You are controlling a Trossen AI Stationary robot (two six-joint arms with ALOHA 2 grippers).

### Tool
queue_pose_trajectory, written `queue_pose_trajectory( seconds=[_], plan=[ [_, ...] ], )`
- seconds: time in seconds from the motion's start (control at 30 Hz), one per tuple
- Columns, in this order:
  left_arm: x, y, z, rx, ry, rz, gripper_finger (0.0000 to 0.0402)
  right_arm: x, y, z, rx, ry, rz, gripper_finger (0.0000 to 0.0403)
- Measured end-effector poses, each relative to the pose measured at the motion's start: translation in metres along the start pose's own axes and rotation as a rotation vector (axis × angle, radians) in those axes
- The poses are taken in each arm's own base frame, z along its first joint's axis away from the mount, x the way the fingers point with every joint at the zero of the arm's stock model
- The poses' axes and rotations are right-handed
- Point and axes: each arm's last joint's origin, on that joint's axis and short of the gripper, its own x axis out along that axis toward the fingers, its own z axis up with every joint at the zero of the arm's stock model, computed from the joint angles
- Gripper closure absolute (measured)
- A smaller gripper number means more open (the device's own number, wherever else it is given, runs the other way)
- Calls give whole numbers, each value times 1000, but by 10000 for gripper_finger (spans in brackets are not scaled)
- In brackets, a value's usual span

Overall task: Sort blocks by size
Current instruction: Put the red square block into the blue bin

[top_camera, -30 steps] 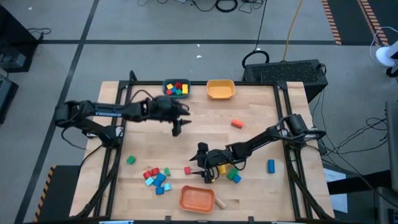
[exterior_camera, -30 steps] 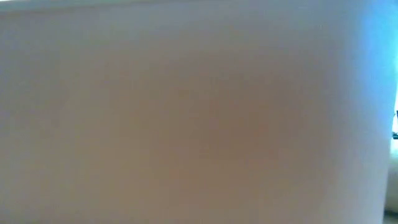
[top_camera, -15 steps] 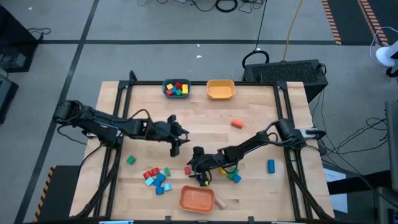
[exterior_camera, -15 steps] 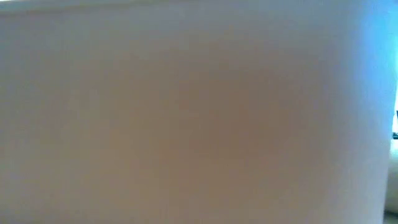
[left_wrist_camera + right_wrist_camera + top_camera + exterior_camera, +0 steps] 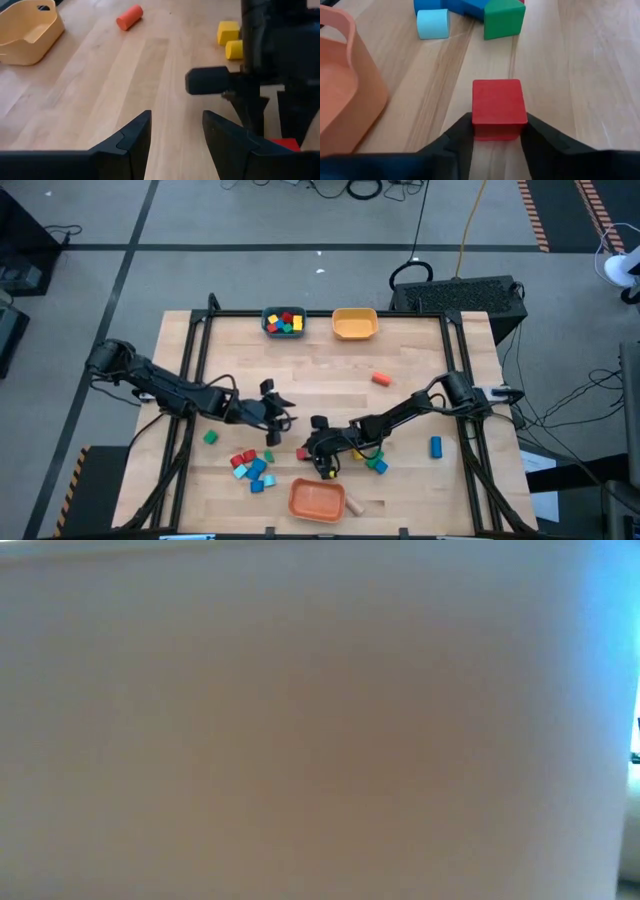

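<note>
My right gripper (image 5: 312,450) (image 5: 499,139) is low over the table's near middle, shut on a red cube (image 5: 499,102) that also shows in the high view (image 5: 302,452). My left gripper (image 5: 272,428) (image 5: 176,135) is open and empty just to the left of it, pointing toward the right arm. A cluster of red, blue and light blue blocks (image 5: 250,465) lies on the table left of the cube. A green block (image 5: 504,19) and a light blue block (image 5: 432,23) lie beyond the cube. The low view is blocked by a blur. My right gripper pinches the red cube between its two fingers, on the cube's two opposite sides (image 5: 476,120) at the half nearer the wrist. The fingers come low and at a slant from the table's right. The cube sits square, its underside at the table top.
An orange bowl (image 5: 317,498) stands at the near edge with a wood block (image 5: 354,504) beside it. A teal bowl (image 5: 283,322) with blocks and a yellow bowl (image 5: 354,323) stand at the far edge. An orange cylinder (image 5: 380,379), a blue block (image 5: 436,446) and a green block (image 5: 210,437) lie loose.
My left gripper has gone from near the teal bowl toward the table's near edge and down, ending beside the right gripper. My right gripper has gone a little toward the table's left, up to the red cube, which has stayed where it was.
</note>
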Motion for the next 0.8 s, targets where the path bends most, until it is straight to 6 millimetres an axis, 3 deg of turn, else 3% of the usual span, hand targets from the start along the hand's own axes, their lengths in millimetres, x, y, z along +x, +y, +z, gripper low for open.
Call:
queue_pose_trajectory(
  seconds=[0.2,0.53,0.8],
  plan=[
    [-3,-8,-4,30,-19,-32,222,0,-2,0,2,-3,-26,293],
    [-8,-21,-7,92,-15,-82,222,-20,-7,22,-70,-43,-336,293],
    [-8,-23,-9,130,-8,-92,222,-29,-8,31,-97,-67,-437,293]
  ],
)
